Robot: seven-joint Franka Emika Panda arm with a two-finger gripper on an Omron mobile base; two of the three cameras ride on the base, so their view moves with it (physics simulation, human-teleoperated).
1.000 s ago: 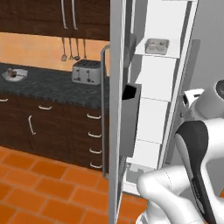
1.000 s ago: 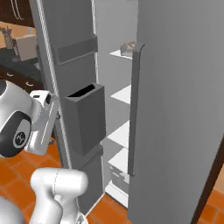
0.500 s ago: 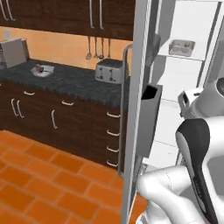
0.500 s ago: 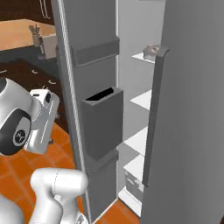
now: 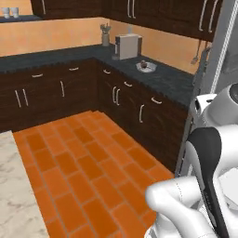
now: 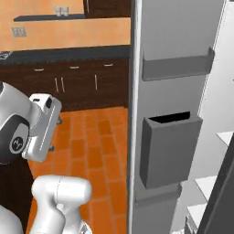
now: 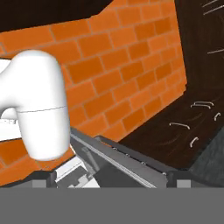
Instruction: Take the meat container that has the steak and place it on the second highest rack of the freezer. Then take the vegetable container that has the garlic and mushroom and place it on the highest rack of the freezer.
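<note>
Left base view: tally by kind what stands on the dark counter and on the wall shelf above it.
Cups on the shelf: 2
Pale boxy appliance: 1
Utensil jar: 1
Dish: 1
Total: 5

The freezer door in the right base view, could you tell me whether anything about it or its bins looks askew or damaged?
Nothing stands out. The freezer door stands wide open, and its grey door bin sits level and intact.
</note>
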